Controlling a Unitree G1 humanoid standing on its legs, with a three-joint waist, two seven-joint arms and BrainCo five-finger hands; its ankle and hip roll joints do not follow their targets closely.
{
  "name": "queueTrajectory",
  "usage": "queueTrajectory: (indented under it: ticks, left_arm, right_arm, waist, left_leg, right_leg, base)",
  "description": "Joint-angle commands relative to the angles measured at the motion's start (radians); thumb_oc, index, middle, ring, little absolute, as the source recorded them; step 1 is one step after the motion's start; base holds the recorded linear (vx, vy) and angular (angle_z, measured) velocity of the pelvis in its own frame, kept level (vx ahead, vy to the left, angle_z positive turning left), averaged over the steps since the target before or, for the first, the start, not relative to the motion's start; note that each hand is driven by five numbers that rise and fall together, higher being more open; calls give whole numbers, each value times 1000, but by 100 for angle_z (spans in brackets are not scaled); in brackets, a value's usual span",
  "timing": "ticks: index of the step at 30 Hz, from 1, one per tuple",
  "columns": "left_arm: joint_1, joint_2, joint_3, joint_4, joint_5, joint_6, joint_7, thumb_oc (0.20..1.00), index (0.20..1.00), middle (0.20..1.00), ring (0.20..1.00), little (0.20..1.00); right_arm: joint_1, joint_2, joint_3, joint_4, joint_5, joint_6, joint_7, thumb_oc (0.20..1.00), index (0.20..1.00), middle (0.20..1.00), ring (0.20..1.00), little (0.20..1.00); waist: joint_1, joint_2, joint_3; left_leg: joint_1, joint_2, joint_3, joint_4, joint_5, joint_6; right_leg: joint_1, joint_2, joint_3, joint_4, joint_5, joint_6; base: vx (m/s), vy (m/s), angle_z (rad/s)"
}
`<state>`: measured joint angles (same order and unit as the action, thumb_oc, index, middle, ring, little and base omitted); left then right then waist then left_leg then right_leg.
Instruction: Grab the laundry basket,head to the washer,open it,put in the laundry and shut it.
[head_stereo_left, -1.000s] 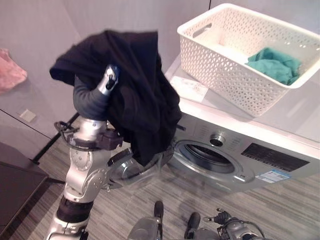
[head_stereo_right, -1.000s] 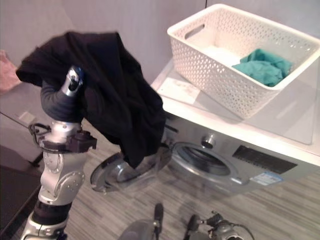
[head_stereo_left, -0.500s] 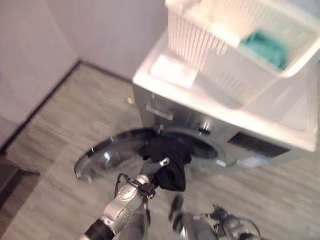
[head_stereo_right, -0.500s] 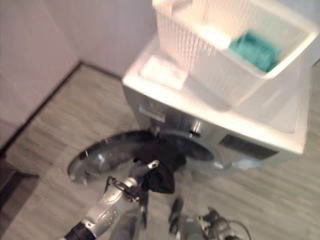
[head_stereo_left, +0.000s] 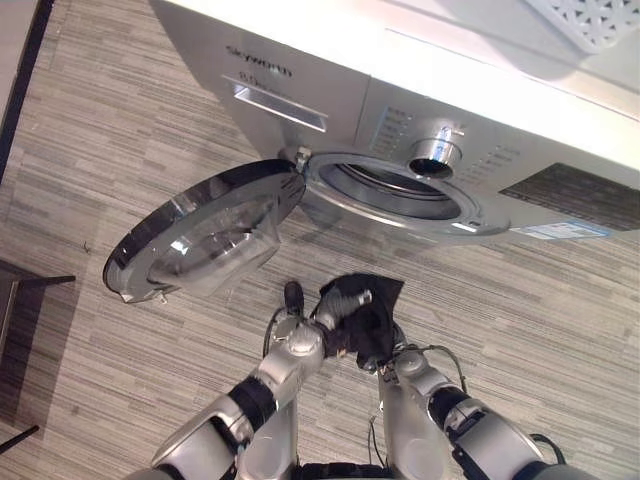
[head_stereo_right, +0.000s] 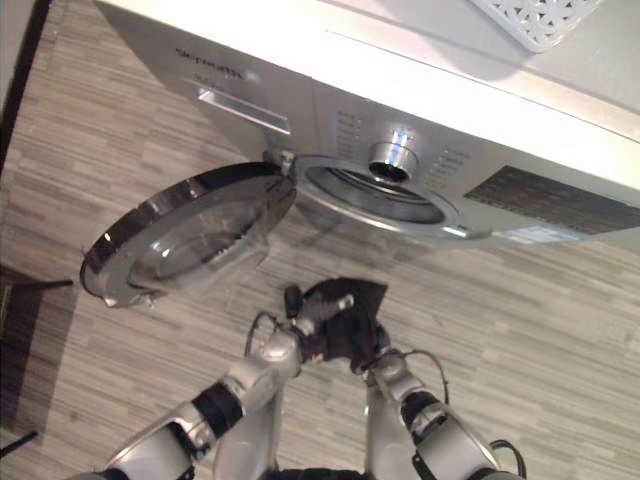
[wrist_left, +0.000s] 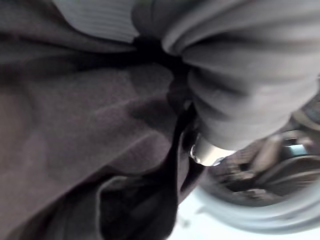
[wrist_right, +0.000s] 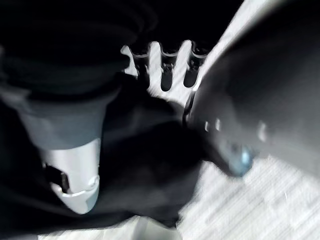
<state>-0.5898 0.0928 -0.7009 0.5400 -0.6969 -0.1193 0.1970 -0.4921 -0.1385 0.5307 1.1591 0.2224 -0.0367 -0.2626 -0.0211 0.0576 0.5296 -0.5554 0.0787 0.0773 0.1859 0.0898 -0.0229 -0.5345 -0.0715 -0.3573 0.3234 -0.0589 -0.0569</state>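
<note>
The silver washer (head_stereo_left: 300, 80) stands with its round door (head_stereo_left: 200, 235) swung open to the left and its drum opening (head_stereo_left: 390, 190) dark. Low before that opening, a black garment (head_stereo_left: 368, 318) hangs bunched over my left hand (head_stereo_left: 345, 300), whose fingers curl in the cloth. From below, my right hand (wrist_right: 165, 65) meets the same garment (wrist_right: 150, 150), its fingers straight against the cloth. The left wrist view has the garment (wrist_left: 75, 140) close up, with the drum rim beyond. A corner of the white laundry basket (head_stereo_right: 540, 15) sits on top of the washer.
The open door juts out over the grey wood-look floor (head_stereo_left: 100, 130) to the left of the opening. A dark baseboard (head_stereo_left: 25, 50) runs along the far left. A chrome knob (head_stereo_left: 435, 155) and a dark control panel (head_stereo_left: 570, 195) are above the opening.
The camera has tipped down towards the washer front. My left hand has brought the black garment from high up down to just before the opening, and my right hand has stayed low and now meets it.
</note>
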Motion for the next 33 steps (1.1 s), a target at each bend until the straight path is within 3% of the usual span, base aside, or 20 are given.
queueTrajectory:
  ticks: [1, 7, 10, 17, 24, 26, 29, 31, 33]
  left_arm:
    - [-63, -90, 28, -43, 11, -117, 86, 200, 200, 200, 200, 200]
    - [-321, -99, 198, 61, -13, -180, 208, 200, 200, 200, 200, 200]
    - [-479, -49, 305, 91, -7, -201, 269, 200, 200, 200, 200, 200]
    - [-639, -47, 406, 170, -57, -211, 326, 200, 200, 200, 200, 200]
    - [-722, -126, 462, 218, -111, -209, 373, 200, 200, 200, 200, 200]
    - [-880, -77, 506, 336, -175, -187, 386, 200, 200, 200, 200, 200]
    - [-963, -19, 520, 388, -216, -185, 384, 200, 200, 200, 200, 200]
    - [-1091, 69, 516, 429, -285, -199, 373, 200, 200, 200, 200, 200]
    - [-1126, 94, 508, 418, -309, -214, 367, 200, 200, 200, 200, 200]
  right_arm:
    - [60, 18, 20, 8, 42, -14, -38, 1000, 1000, 1000, 1000, 1000]
    - [47, 32, 30, -11, 43, -40, -62, 1000, 1000, 1000, 1000, 1000]
    - [38, 36, 21, -51, 64, -66, -67, 1000, 1000, 1000, 1000, 1000]
    - [2, 36, 26, -136, 73, -87, -93, 1000, 1000, 1000, 1000, 1000]
    - [-42, 40, 37, -213, 89, -99, -125, 1000, 1000, 1000, 1000, 1000]
    - [-47, 28, 51, -262, 102, -108, -126, 1000, 1000, 1000, 1000, 1000]
    - [-39, 9, 53, -279, 103, -107, -123, 1000, 1000, 1000, 1000, 1000]
    - [-16, -31, 36, -302, 113, -106, -116, 1000, 1000, 1000, 1000, 1000]
    - [-7, -51, 28, -306, 110, -103, -113, 1000, 1000, 1000, 1000, 1000]
  waist:
    - [-25, -18, -69]
    - [-63, -46, -59]
    - [-88, -56, -56]
    - [-115, -75, -43]
    - [-126, -78, -14]
    - [-142, -82, -10]
    - [-150, -82, -10]
    - [-155, -74, -10]
    - [-158, -70, -10]
  left_leg:
    - [-59, -19, 57, -55, 49, 3]
    - [-116, -19, 71, -32, 26, 8]
    - [-153, -21, 71, -11, 5, 14]
    - [-209, -37, 75, 5, -24, 27]
    - [-242, -54, 79, -3, -37, 37]
    - [-253, -61, 91, -11, -44, 38]
    - [-256, -63, 99, -14, -50, 41]
    - [-260, -66, 111, -9, -60, 44]
    - [-263, -66, 113, -4, -61, 44]
  right_leg:
    - [13, -13, 27, 77, -161, 24]
    - [-44, -11, 45, 97, -162, 28]
    - [-81, -13, 55, 112, -166, 31]
    - [-144, -14, 69, 134, -175, 34]
    - [-186, -13, 91, 133, -171, 38]
    - [-206, -12, 113, 124, -159, 46]
    - [-210, -10, 127, 111, -148, 56]
    - [-216, -6, 150, 99, -135, 67]
    - [-218, -6, 155, 98, -133, 68]
  base:
    - [91, 30, -14]
    - [96, 30, -9]
    - [129, 55, -11]
    - [100, 51, -5]
    - [49, 52, -5]
    - [57, 110, -1]
    - [40, 65, -19]
    - [70, 66, -32]
    - [49, 25, -23]
